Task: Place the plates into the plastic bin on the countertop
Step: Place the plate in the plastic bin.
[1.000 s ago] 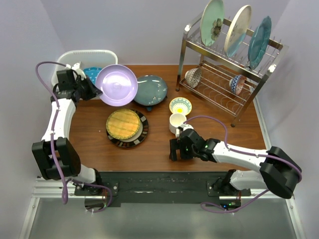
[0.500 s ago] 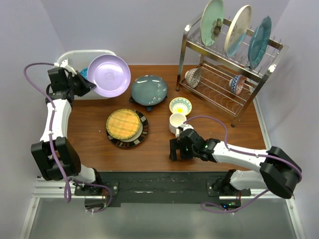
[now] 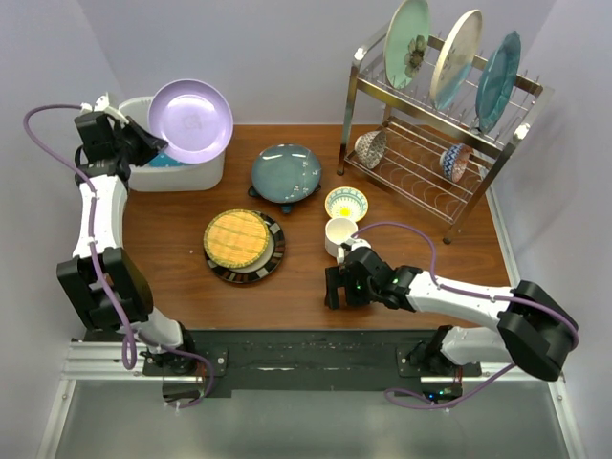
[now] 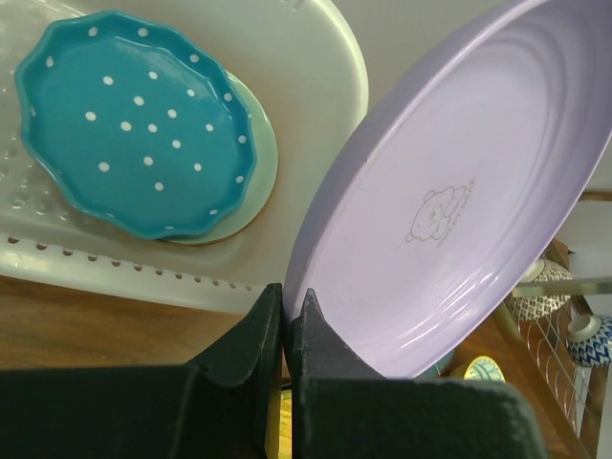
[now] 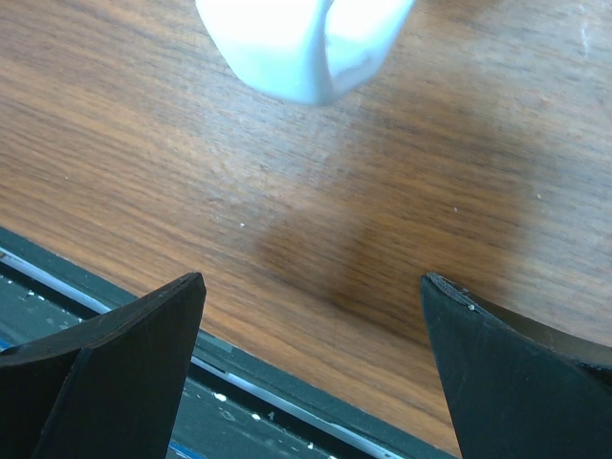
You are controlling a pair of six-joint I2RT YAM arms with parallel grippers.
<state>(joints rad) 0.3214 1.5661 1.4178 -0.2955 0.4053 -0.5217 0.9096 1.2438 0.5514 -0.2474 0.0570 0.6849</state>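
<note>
Left hand (image 4: pixel 284 304): pinching round lilac plate's (image 4: pixel 459 191) rim
Lilac plate: above white translucent plastic bin (image 3: pixel 191 173), tilted, hollow face upward
Right hand (image 5: pixel 311 279): spread wide, well right of bin

You've got a steel wire dish rack (image 3: pixel 435 143) in the far right corner, two tiers. On its lower tier two small patterned bowls lie tipped on their sides: the left bowl (image 3: pixel 370 148) brownish, the right bowl (image 3: pixel 454 161) blue. In front of the rack, a yellow-centred bowl (image 3: pixel 345 203) sits upright just beyond a white mug (image 3: pixel 339 235), touching or nearly so.
</note>
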